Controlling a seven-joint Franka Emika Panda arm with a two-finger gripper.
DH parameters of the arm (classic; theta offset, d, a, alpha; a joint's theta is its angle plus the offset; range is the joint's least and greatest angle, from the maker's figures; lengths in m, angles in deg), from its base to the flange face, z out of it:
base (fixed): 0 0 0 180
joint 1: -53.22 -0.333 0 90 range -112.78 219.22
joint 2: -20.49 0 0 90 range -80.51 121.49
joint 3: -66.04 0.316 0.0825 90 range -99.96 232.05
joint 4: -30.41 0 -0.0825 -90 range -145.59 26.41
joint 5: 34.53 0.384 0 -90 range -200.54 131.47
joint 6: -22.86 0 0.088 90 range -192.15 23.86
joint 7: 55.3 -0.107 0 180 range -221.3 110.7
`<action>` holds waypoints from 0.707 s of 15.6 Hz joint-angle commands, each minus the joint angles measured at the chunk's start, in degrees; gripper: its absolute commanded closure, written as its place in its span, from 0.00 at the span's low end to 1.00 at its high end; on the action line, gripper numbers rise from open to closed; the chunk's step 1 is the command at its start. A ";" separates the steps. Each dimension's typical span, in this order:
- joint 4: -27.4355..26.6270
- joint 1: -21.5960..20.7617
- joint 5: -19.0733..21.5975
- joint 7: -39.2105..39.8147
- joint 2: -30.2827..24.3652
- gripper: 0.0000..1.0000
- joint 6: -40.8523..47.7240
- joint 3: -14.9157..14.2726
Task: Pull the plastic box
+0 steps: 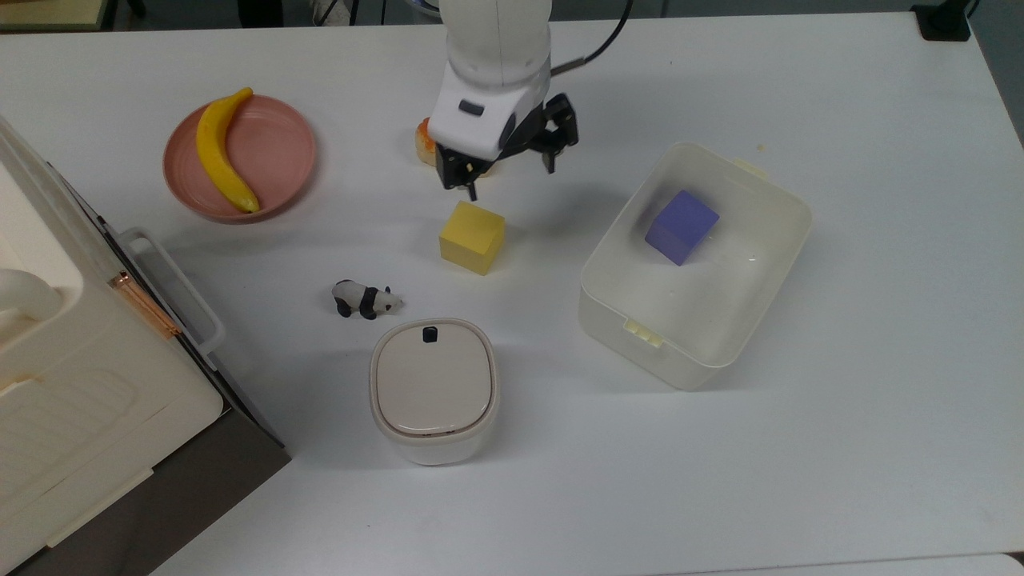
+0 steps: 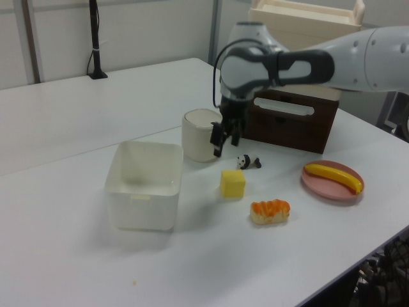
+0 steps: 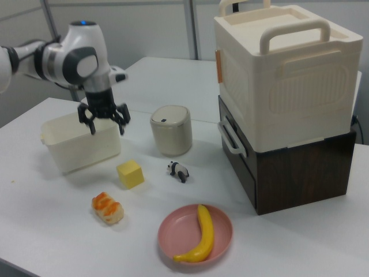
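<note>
We take the plastic box [image 1: 694, 264] as our landmark: the large milky tub with small pale-yellow clip tabs on two rims, sitting on the white table [image 1: 840, 448] with a purple cube [image 1: 682, 226] lying inside it near one end. Our gripper [image 1: 510, 176] hangs in the air with its two fingers spread apart and nothing between them. In the top view it is off the box's left side, apart from its rim, above the gap between the bread roll [image 2: 270, 211] and the yellow cube [image 1: 472, 238]. In the right view the gripper [image 3: 104, 123] appears in front of the box's [image 3: 76, 142] near corner, so we cannot tell from there how high it is above the rim.

We judge that we are on the approach, with no contact made. Several things could go wrong. If we descend too soon, a finger may strike the yellow cube or the roll, both close beneath us, and knock them across the table. If only one finger hooks the thin wall, it may slip off, or the light box may turn about that corner instead of sliding straight. A pull toward the yellow cube would shove it, and further on the panda figurine [image 1: 366, 299] and the lidded white container [image 1: 434, 390], ahead of the box. A high, tilted pull could tip the box and send the purple cube sliding.
</note>
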 commanded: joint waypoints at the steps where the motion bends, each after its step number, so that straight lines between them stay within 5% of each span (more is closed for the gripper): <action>1: 4.73 -4.82 1.76 11.67 1.27 0.00 -0.42 -0.11; 6: 16.41 -10.53 1.23 11.95 12.86 0.00 -5.41 -0.20; 11: 18.45 -13.08 0.09 12.39 18.95 0.00 -10.53 -0.29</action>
